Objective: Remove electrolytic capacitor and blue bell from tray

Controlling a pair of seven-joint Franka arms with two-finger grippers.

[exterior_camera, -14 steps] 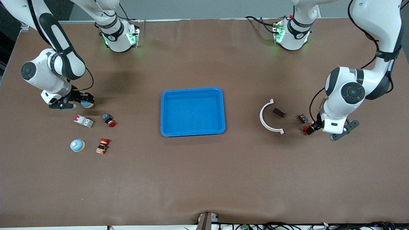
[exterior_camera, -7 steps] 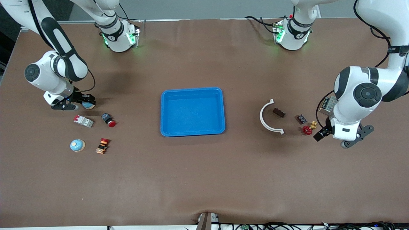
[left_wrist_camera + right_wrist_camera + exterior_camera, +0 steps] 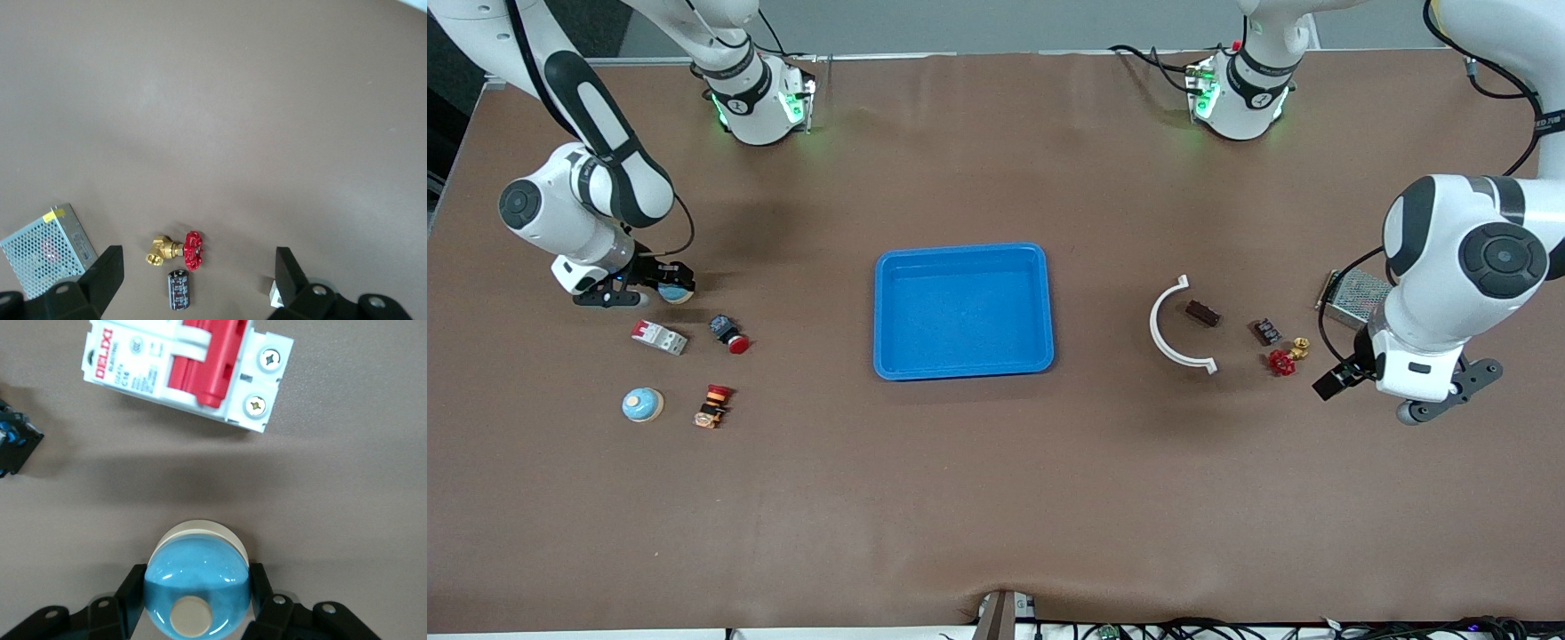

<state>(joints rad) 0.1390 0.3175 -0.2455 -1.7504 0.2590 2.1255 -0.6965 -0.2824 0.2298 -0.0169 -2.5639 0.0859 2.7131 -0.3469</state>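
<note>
**Tray** [image 3: 963, 366]: blue, mid-table, nothing in it

**Bell** [image 3: 197, 577]: glossy blue dome with a cream button on a cream base. It is out of the tray, at the right arm's end of the table, beside the breaker [image 3: 187, 370]. Judged light and rigid, with a slick curved shell. The lower flanks, where the dome is widest, look the safest hold, since higher up the pads could slide off.

**Right gripper** [image 3: 197, 587]: fingers drawn in against both flanks of the bell, low over the table. Whether the base already rests on the surface cannot be told.

**Capacitor** [image 3: 179, 291]: short dark cylinder lying on its side. Also out of the tray, at the left arm's end, just beside the valve [image 3: 183, 248] and a little farther from the camera than it. Judged very light and stiff, and apt to roll. Best taken across the barrel.

**Left gripper** [image 3: 197, 287]: fingers spread wide, nothing between them, in the air over the table by the valve and capacitor.

**Other items:**
- Left arm's end: supply [image 3: 1352, 298], white arc [image 3: 1169, 333], brown block [image 3: 1202, 313].
- Right arm's end: second bell [image 3: 642, 404], two pushbuttons [image 3: 729, 333] [image 3: 713, 405].

**Status, judged:** both task parts are clear of the tray, and only release of the bell remains
</note>
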